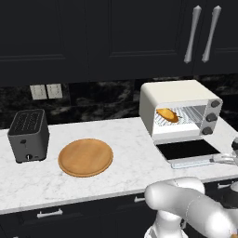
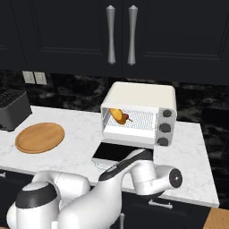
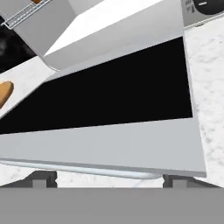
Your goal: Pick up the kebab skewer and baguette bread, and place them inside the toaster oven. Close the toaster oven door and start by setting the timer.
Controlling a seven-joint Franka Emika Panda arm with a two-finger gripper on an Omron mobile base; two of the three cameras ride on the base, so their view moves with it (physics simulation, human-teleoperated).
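The loading step is judged done: the baguette bread (image 1: 168,115) is seen lying on the wire rack inside the toaster oven (image 1: 179,109), and what looks like the kebab skewer (image 2: 127,118) is seen just beside the loaf on that rack (too small for its chunks to be made out). The step in hand is taken to be the closing of the toaster oven door (image 1: 187,150), which is folded down flat onto the counter in front of the toaster oven.

In the hand view the gripper (image 3: 104,180) is held low at the door's outer edge, with its two fingertips (image 3: 40,179) set wide apart at the right end part of the silver bar handle (image 3: 83,169); nothing is gripped. Whether the handle is touched cannot be told.

For the next move, the handle needs to be caught from beneath and the door swung up toward the toaster oven's front. After that, the timer knob is to be turned.
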